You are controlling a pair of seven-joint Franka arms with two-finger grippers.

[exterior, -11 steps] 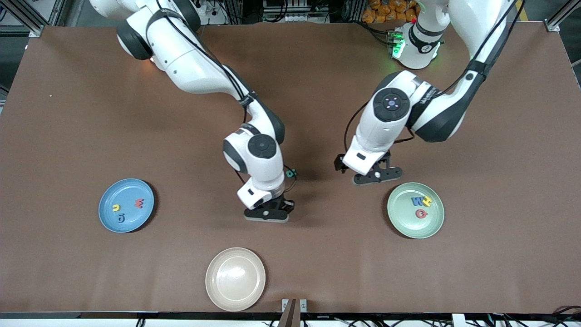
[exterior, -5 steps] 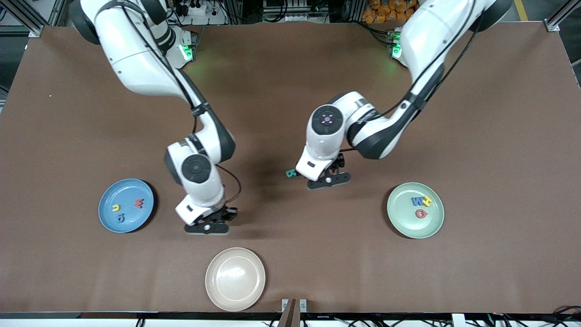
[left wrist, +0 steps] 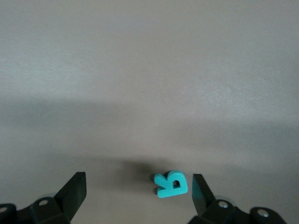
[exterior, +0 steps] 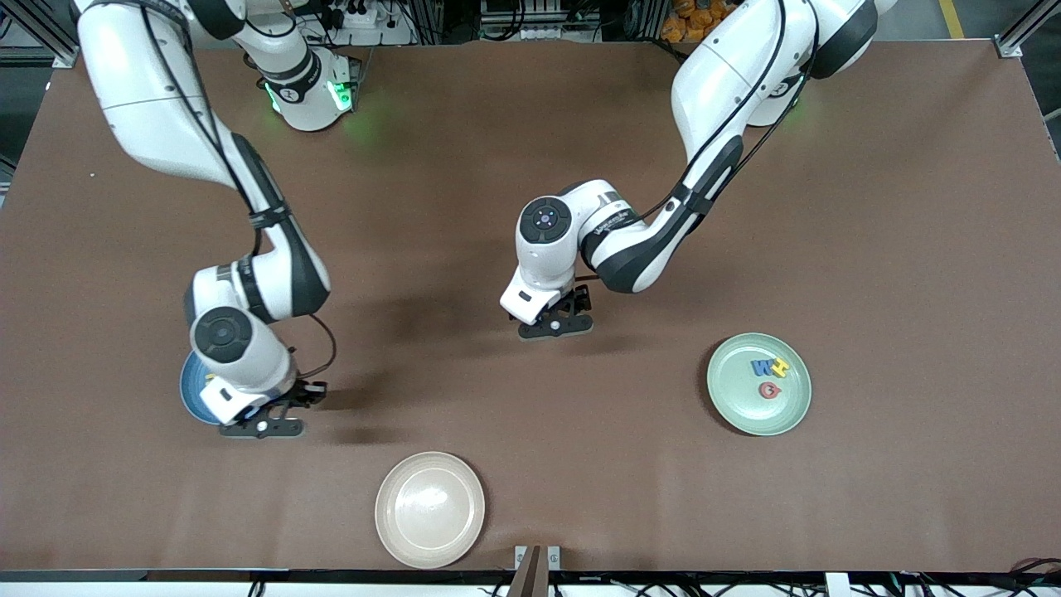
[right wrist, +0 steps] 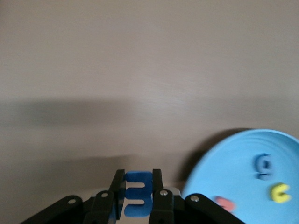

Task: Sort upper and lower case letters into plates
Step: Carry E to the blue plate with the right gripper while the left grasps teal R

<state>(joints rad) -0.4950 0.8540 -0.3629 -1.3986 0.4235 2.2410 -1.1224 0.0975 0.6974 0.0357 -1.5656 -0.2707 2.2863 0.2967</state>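
Currently we see the right pincer (right wrist: 138,200) clamped on a blue letter (right wrist: 138,199) beside the sky blue plate (right wrist: 243,158); left pincer (left wrist: 138,186) spread apart over the teal letter (left wrist: 171,184) on the tabletop (exterior: 530,124).

Matte brown table (exterior: 912,249), matte sky-blue plate (right wrist: 243,163) and mint plate (exterior: 733,406), faintly glossy cream plate (exterior: 430,510), soft foam-like teal letter (left wrist: 171,184), glossy white arm shells

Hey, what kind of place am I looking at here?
Most likely a robotics lab workbench: two white Franka arms stand at a brown table, aluminium framing and cables edge it, and foam letters are being sorted into a mint green plate and a sky blue plate.
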